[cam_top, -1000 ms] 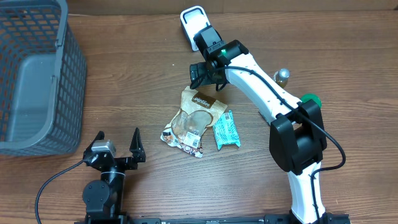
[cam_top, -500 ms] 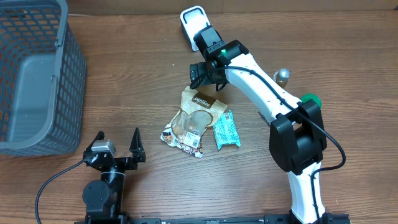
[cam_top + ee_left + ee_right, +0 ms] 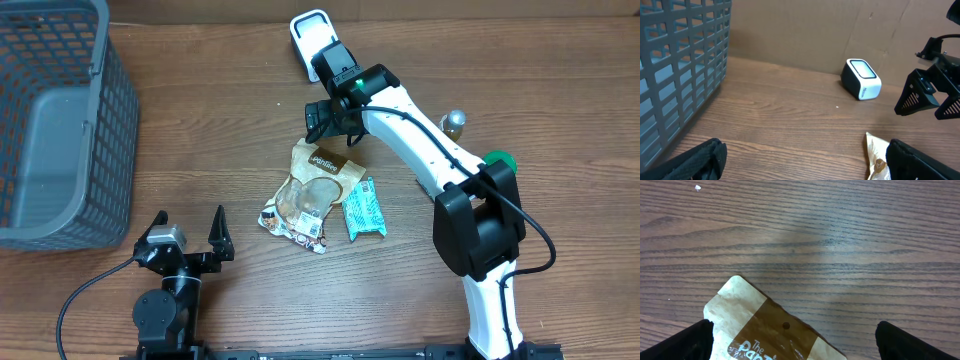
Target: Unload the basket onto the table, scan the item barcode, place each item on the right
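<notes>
The right gripper (image 3: 330,125) is hanging spread wide and empty over the top edge of the brown snack pouch (image 3: 310,190), seemingly not touching it. The pouch is lying flat mid-table, with the white scanner (image 3: 312,38) at its 12 o'clock. The left gripper (image 3: 188,235) is resting open at 8 o'clock.

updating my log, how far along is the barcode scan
Done: nothing; the snack pouch lies on the table, unheld. In hand: the open right gripper hangs over its top edge. To do: grasp it and present its barcode to the white scanner.
</notes>
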### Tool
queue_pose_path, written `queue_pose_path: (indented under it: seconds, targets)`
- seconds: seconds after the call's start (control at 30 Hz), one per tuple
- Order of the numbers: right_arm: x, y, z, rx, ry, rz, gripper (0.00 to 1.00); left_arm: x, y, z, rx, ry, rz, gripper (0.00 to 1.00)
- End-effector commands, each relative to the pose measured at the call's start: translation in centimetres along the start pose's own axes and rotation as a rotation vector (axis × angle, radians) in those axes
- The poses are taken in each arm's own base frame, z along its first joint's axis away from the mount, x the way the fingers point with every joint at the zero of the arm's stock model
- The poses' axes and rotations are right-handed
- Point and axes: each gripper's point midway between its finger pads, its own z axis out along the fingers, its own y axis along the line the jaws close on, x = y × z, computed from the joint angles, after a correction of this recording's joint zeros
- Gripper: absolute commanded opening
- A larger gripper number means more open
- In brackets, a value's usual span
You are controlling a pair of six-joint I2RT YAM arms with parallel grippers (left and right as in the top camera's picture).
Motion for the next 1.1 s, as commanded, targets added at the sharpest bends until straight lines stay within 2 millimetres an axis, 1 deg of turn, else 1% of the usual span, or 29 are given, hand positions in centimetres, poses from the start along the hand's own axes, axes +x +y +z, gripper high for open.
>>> queue_pose_path:
  seconds: [0.0, 0.4, 0.53, 0.87, 0.93, 1.03, 1.07]
  targets:
    - [-0.4, 0.0, -1.0, 0.0, -0.026, 0.004, 1.0, -0.1, 0.0, 0.0, -0.002, -0.007, 0.023, 0.99]
    - [-0.4, 0.0, -1.0, 0.0, -0.026, 0.004, 1.0, -0.1, 0.0, 0.0, -0.002, -0.007, 0.023, 1.0]
    - [-0.4, -0.4, -0.4, 0.008, -0.014, 0.01, 1.0, -0.1, 0.0, 0.0, -0.002, -0.007, 0.023, 1.0]
    - [-0.5, -0.6, -0.5, 0.008, -0.017, 0.013, 1.0, -0.1, 0.0, 0.0, -0.002, -0.007, 0.023, 1.0]
    - [-0.4, 0.1, -0.9, 0.0, -0.024, 0.001, 1.0, -0.1, 0.0, 0.0, -0.002, -0.007, 0.023, 1.0]
    - [-0.8, 1.1, -3.0, -0.023, -0.063, -0.012, 1.0, -0.1, 0.0, 0.0, -0.002, -0.007, 0.023, 1.0]
    - [-1.0, 1.5, -4.0, -0.034, -0.083, -0.018, 1.0, -0.1, 0.0, 0.0, -0.002, -0.007, 0.023, 1.0]
